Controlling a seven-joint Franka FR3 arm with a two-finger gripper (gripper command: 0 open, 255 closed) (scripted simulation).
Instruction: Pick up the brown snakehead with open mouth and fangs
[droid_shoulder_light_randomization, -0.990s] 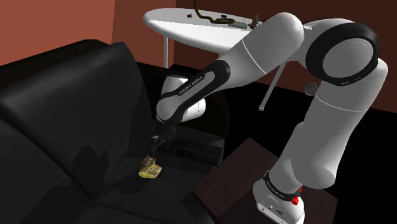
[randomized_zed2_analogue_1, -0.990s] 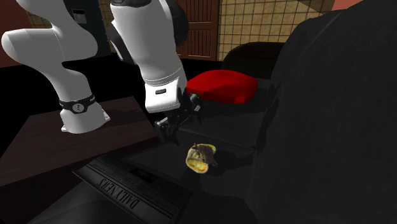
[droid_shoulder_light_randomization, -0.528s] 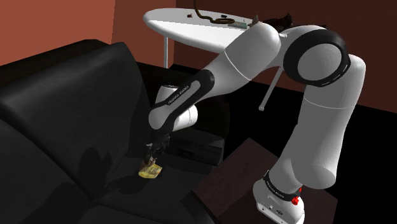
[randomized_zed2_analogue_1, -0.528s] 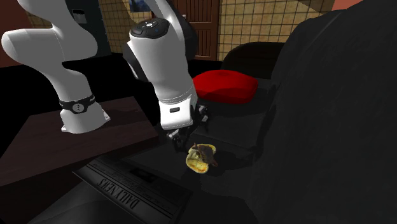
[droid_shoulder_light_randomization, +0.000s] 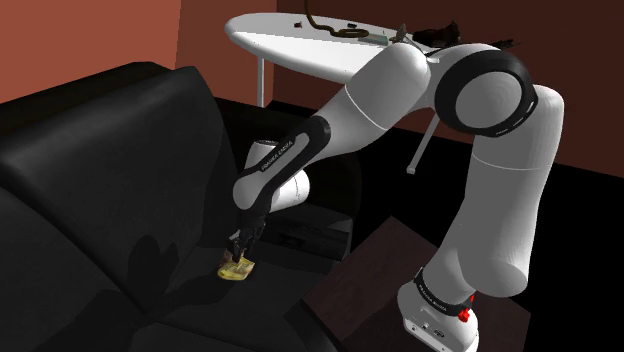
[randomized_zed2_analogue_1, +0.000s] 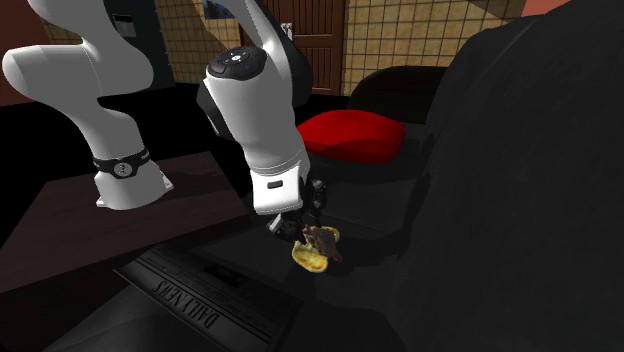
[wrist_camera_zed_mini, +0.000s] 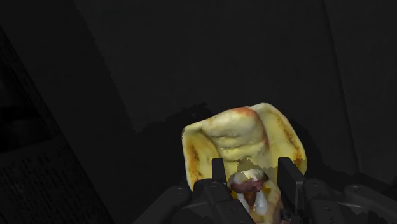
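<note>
So the snakehead (droid_shoulder_light_randomization: 236, 268) was lying on the black sofa seat (droid_shoulder_light_randomization: 110, 300). In the renders it looked more yellowish-tan than brown, with darker brown edges and a reddish mouth part in the middle. In the wrist view the snakehead (wrist_camera_zed_mini: 245, 143) was right in front of me with its pale hood spread wide against the dark cushion.

My gripper (wrist_camera_zed_mini: 253, 167) was right down on it, tips close to the seat. My fingers (wrist_camera_zed_mini: 218, 173) stood apart with a moderate gap and the reddish mouth bit sat between them. Honestly I couldn't tell if the pads were touching it or just flanking it. In the shoulder view my gripper (droid_shoulder_light_randomization: 238, 250) hung just at 12 o'clock of the head. In the second exterior view the gripper (randomized_zed2_analogue_1: 300, 228) was at about 11 o'clock of the snakehead (randomized_zed2_analogue_1: 312, 250), pretty much on it.

Around it in the second exterior view, a folded newspaper (randomized_zed2_analogue_1: 210, 290) lay on the seat at roughly 8 o'clock of the head, close by. A red cushion (randomized_zed2_analogue_1: 352, 135) sat at 1 o'clock, further back. The sofa back (randomized_zed2_analogue_1: 520, 150) rose at 3 o'clock.

In the shoulder view my arm (droid_shoulder_light_randomization: 380, 85) stretched over from the stand (droid_shoulder_light_randomization: 390, 250), which was at about 3 o'clock of the head. A white table (droid_shoulder_light_randomization: 290, 45) stood way off at 1 o'clock with some small stuff on it I couldn't make out.
</note>
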